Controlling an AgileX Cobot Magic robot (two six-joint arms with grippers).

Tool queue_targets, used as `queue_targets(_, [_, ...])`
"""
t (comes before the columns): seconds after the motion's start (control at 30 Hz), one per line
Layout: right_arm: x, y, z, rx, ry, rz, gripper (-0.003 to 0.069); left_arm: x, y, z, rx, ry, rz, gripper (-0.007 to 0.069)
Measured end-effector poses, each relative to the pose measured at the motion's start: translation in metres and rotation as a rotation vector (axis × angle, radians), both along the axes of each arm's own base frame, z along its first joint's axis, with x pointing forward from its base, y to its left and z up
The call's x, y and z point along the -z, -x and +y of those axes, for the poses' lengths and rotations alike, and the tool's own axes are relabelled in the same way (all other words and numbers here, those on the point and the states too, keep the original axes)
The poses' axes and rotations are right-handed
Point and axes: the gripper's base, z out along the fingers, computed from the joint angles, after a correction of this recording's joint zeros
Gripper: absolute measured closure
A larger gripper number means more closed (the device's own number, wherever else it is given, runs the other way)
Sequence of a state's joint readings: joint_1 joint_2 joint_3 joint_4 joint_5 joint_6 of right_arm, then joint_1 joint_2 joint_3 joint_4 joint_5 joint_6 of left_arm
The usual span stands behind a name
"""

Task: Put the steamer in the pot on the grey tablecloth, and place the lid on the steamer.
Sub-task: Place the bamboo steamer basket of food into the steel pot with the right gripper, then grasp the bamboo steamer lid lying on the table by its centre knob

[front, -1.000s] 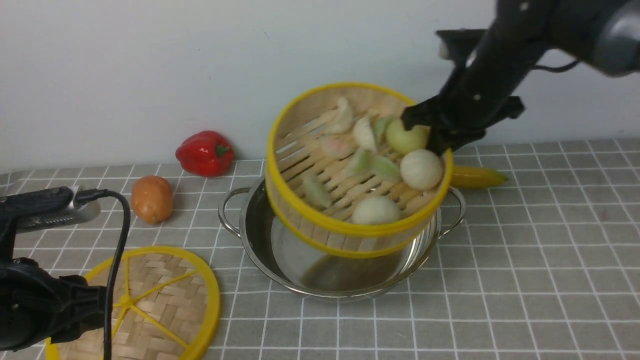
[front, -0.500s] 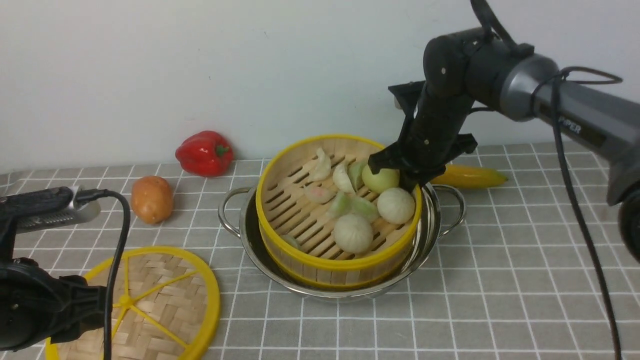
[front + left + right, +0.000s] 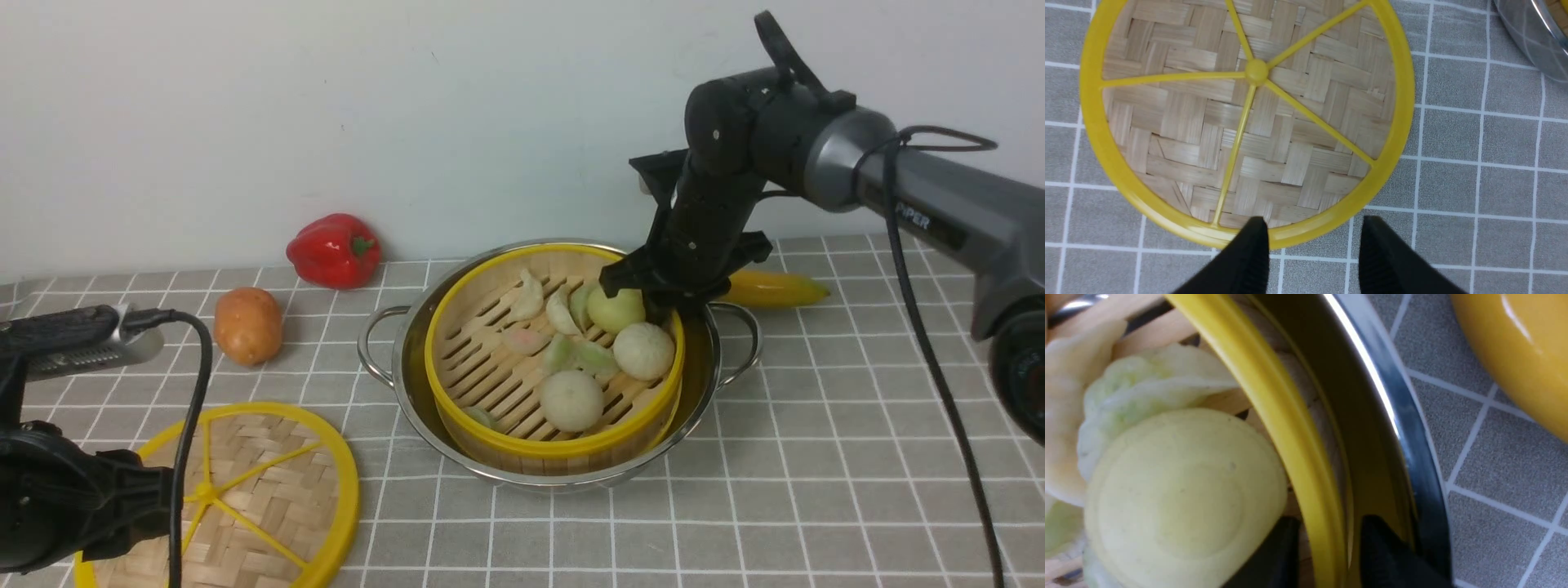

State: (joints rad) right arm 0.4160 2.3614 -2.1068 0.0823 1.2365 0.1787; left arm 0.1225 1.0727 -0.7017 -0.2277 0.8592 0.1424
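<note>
Steamer (image 3: 482, 445) in pot (image 3: 706, 392), pot on grey tablecloth (image 3: 816, 490). Dumplings (image 3: 571, 400) inside the steamer. Right gripper (image 3: 1333, 528) at the far-right rim, fingers apart, one each side of the rim; contact seems absent, though the close view is blurry. Left gripper (image 3: 1314, 228) open, near the lid (image 3: 1274, 134). Lid flat on the cloth, left of the pot. Red pepper (image 3: 335, 251) behind.
</note>
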Motion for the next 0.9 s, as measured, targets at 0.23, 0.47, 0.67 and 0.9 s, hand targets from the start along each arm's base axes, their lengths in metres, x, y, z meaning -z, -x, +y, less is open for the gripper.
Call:
queue_targets(0.23, [-0.001, 0.000, 0.001, 0.001, -0.008, -0.002, 0.0320, -0.001, -0.002, 0.001, -0.007, -0.006, -0.029, 0.0330])
queue_targets(0.47, [-0.020, 0.001, -0.003, -0.004, 0.005, -0.050, 0.0306, 0.001, -0.009, 0.002, -0.017, -0.014, -0.055, 0.0330])
queue_targets(0.67, [-0.061, 0.006, -0.012, -0.011, 0.046, -0.159, 0.0303, 0.018, -0.027, 0.006, -0.030, -0.017, -0.026, 0.0330])
queue_targets(0.9, [-0.141, 0.031, -0.025, -0.003, -0.005, -0.318, 0.0303, 0.047, -0.054, 0.011, -0.059, -0.030, -0.009, 0.0330])
